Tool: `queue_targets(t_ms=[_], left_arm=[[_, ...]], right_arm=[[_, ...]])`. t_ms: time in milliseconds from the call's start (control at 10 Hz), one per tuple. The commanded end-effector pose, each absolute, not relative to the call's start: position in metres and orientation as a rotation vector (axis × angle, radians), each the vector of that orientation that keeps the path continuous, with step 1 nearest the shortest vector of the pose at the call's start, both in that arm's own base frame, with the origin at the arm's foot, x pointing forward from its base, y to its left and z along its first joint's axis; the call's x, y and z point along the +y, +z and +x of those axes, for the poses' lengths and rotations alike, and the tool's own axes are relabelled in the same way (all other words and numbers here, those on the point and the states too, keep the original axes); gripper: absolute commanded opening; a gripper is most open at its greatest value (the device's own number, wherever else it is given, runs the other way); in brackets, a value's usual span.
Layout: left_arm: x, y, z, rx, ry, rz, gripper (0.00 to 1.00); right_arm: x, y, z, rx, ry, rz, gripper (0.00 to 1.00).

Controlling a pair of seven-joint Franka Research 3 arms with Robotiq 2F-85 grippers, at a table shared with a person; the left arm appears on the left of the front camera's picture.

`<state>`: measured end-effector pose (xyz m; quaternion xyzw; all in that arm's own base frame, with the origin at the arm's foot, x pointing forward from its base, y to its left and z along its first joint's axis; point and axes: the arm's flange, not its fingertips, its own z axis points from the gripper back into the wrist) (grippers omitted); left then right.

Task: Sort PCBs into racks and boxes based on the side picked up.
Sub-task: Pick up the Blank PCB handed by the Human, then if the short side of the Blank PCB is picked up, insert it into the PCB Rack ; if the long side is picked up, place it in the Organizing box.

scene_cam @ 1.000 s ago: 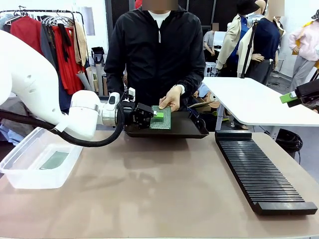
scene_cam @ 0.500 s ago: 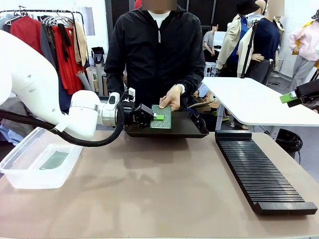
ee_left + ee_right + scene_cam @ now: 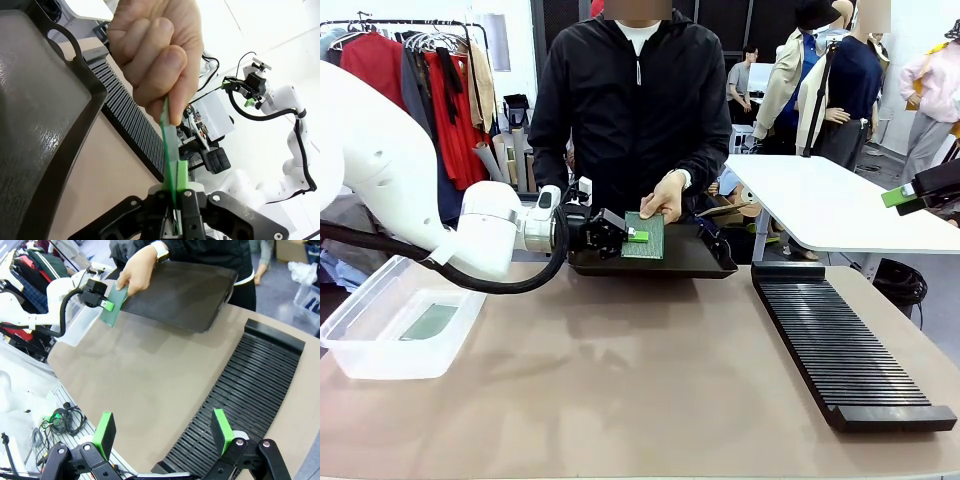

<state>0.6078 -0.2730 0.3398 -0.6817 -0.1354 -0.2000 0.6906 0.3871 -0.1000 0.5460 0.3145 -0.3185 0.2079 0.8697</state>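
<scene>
Across the table (image 3: 620,390), from the front camera, my left fingers (image 3: 637,235) are clamped on one edge of a green circuit board (image 3: 648,243). The person's hand (image 3: 665,196) holds the board up over the dark tray (image 3: 705,262). A clear tub (image 3: 360,350) sits at my left with one board lying in it (flat on the bottom), and the black rack (image 3: 840,345) lies at my right. My right fingers (image 3: 897,196) hang at the far right edge.

From the left wrist camera, the green pads pinch the board (image 3: 169,132) edge-on. It runs straight up from them into the hand (image 3: 157,55), which grips its far end. The bite looks centred to me. I'd hold steady and pull only once the hand lets go, drawing back along the board's own plane so it can't twist in the pads.

From the right wrist camera, the right fingers (image 3: 105,432) stand spread wide with nothing between them, above the table's near edge and the rack (image 3: 240,385). The handover shows far off beside the tray (image 3: 185,285).
</scene>
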Motion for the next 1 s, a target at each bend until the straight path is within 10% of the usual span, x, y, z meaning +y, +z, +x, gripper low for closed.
queue_targets(t_ms=[0,900], left_arm=[[-0.2732,0.3401,0.6079,-0.323,-0.450,-1.525,0.00],[-0.2732,0.3401,0.6079,-0.323,-0.450,-1.525,0.00]], right_arm=[[-0.0991,0.5456,0.3879,-0.682,0.432,0.659,1.00],[-0.0991,0.5456,0.3879,-0.682,0.432,0.659,1.00]])
